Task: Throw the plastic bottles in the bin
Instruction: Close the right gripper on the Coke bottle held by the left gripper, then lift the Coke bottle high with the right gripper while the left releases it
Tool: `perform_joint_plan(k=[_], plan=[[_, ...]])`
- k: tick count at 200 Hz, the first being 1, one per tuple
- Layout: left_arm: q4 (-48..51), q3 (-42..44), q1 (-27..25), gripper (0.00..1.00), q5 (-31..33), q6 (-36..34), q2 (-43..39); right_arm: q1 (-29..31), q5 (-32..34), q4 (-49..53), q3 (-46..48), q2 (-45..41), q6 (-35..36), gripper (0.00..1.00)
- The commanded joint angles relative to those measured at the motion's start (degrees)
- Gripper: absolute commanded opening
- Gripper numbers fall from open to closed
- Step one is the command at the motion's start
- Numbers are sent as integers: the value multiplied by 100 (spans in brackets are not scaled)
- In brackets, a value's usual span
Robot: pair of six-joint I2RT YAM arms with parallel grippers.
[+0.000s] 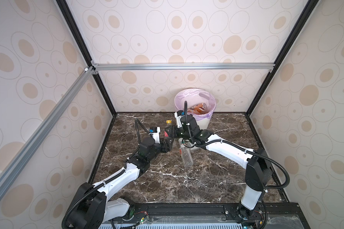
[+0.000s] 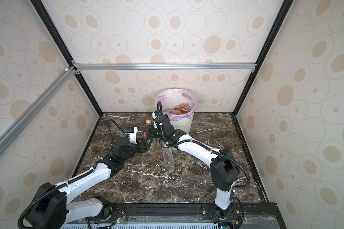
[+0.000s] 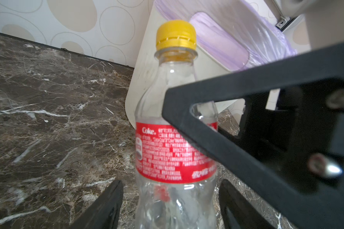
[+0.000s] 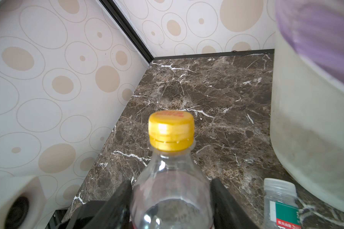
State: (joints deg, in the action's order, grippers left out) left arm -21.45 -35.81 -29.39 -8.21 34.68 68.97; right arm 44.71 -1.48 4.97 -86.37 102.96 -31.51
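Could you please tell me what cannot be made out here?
Bin: its wall hides all contents but some orange bottles in both top views.
Coke bottle: base cut off by the picture edge in both wrist views.
Green-labelled bottle: lower part cut off in the right wrist view.
Clear bottle: upper end partly under the right arm in both top views.
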Motion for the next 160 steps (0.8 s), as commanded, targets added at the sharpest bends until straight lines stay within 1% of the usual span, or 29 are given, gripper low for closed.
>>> perform_joint_plan(k=[1, 13, 45, 77, 111, 142, 160], plan=[[162, -215, -49, 80, 164, -94, -178, -105, 110, 56, -202, -264, 134, 36], [261, -229, -41, 83, 216, -99, -207, -153, 110, 72, -196, -330, 165, 36], [501, -304, -49, 99, 415, -160, -361, -234, 171, 143, -189, -552, 319, 36], [974, -510, -46, 99, 586, -233, -450, -309, 246, 177, -168, -791, 483, 36], [1276, -819, -44, 99, 930, -413, -465, -330, 525, 302, -298, -1037, 959, 36], [1924, -1439, -44, 99, 1210, -686, -94, -382, 921, 307, -499, -1355, 1515, 37], [2281, -1797, -43, 99, 1195, -859, 150, -441, 1245, 210, -639, -1580, 1852, 38]])
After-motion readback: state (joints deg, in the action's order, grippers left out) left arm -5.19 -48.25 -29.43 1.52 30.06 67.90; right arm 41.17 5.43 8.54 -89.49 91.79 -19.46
